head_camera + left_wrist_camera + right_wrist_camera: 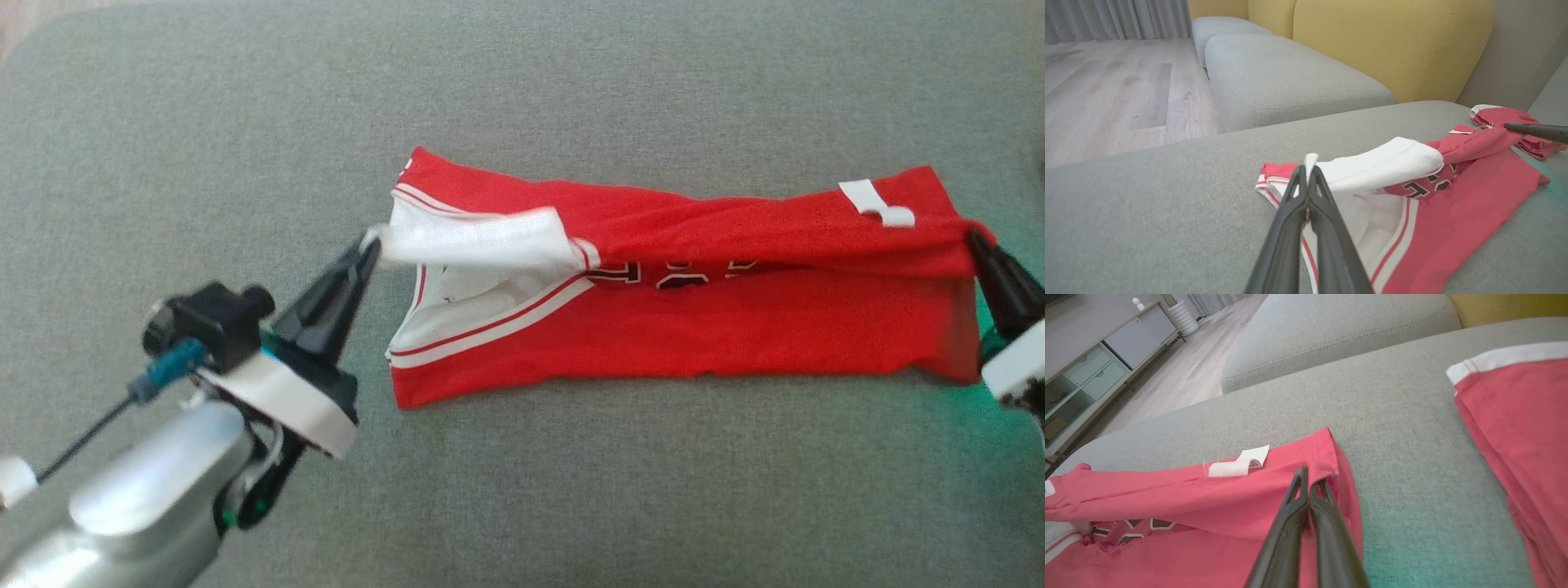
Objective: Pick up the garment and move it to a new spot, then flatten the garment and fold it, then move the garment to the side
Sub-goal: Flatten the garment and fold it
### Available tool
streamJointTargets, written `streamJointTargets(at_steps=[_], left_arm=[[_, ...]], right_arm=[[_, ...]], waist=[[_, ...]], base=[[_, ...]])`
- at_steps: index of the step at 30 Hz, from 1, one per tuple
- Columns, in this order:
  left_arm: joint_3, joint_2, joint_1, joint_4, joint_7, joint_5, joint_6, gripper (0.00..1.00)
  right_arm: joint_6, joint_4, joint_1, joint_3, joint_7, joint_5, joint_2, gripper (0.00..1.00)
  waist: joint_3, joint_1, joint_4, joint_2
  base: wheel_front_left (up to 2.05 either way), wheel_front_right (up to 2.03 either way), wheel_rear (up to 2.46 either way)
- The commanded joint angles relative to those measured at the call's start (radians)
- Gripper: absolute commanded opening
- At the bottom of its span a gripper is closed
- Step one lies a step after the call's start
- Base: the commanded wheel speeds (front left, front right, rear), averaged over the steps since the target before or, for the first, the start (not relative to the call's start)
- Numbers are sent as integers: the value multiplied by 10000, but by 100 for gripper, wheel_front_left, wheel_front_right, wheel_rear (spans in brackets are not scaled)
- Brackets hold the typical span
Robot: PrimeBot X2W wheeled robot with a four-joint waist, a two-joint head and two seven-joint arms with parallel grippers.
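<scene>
Your left gripper (371,245) has long black tapered fingers (326,306) on a white collar (286,400), a silver forearm (155,482) and a black camera (208,322) with a teal-plugged cable (163,371)

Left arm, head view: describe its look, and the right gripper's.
The left gripper has two long black fingers tapering to a point, above a white collar. A black camera block beside it carries a teal plug and thin black cable. The forearm is glossy silver-grey. The right gripper has similar black fingers on a white housing.
</scene>
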Motion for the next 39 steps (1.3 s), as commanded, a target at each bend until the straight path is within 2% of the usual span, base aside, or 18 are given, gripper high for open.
streamJointTargets(at_steps=[1, 3, 4, 5, 6, 7, 8, 13, 19, 20, 24, 26, 27, 30, 39], left_arm=[[365, 416, -98, -318, -91, -91, 135, 0], [331, 326, 155, -380, -91, -119, 244, 0], [309, 258, 266, -370, -91, -110, 273, 0], [302, 179, 367, -334, -91, -82, 310, 11], [353, 77, 470, -280, -92, -55, 375, 48], [416, -41, 589, -220, -92, -15, 426, 95], [504, -166, 718, -172, -92, 63, 484, 100], [1578, -976, 1771, -148, -92, 930, 1199, 100], [3651, -2277, 3940, -743, -93, 2815, 2343, 100], [3651, -2277, 3940, -743, -93, 2815, 2343, 100], [4673, -3123, 5357, -1293, -93, 4245, 2804, 100], [4947, -3460, 5862, -1536, -93, 4952, 2865, 100], [5147, -3800, 6246, -1738, -93, 5479, 2819, 100], [5261, -4131, 6574, -1867, -93, 6221, 2642, 100], [5599, -4903, 6862, -1736, -93, 7154, 1913, 100]], right_arm=[[65, -35, 403, -96, -168, 43, -377, 0], [65, 85, 570, -146, -183, 1, -292, 2], [65, 151, 632, -170, -189, -27, -234, 16], [65, 203, 687, -192, -194, -47, -157, 33], [65, 266, 743, -219, -197, -49, -64, 69], [65, 325, 793, -243, -203, -73, 34, 100], [65, 410, 842, -317, -218, -89, 148, 100], [65, 646, 1450, -931, -302, -326, 781, 100], [65, 578, 2785, -2663, -314, -1384, 1798, 100], [65, 578, 2785, -2663, -314, -1384, 1798, 100], [65, 665, 3366, -3682, -315, -2177, 2377, 100], [65, 889, 3375, -4218, -316, -2610, 2609, 100], [65, 1113, 3283, -4577, -316, -2963, 2815, 100], [65, 1575, 2889, -4962, -290, -3429, 3026, 100], [65, 4598, 1064, -5922, 598, -4792, 3690, 100]], waist=[[24, 1, 31, -1], [37, 1, 62, -1], [39, 1, 76, -1], [36, 1, 83, -1], [23, 1, 82, -1], [-13, 1, 69, -1], [-65, 1, 48, -1], [-499, 1, -92, -1], [-1194, 1, -262, -1], [-1194, 1, -262, -1], [-1546, 1, -168, -1], [-1648, 1, -2, -1], [-1706, 1, 230, -1], [-1717, 1, 544, -1], [-1550, 1, 1098, -1]], base=[[0, 0, 0], [0, 0, 0], [0, 0, 0], [0, 0, 0], [0, 0, 0], [0, 0, 0], [0, 0, 0], [0, 0, 0], [0, 0, 0], [0, 0, 0], [0, 0, 0], [0, 0, 0], [0, 0, 0], [0, 0, 0], [0, 0, 0]])
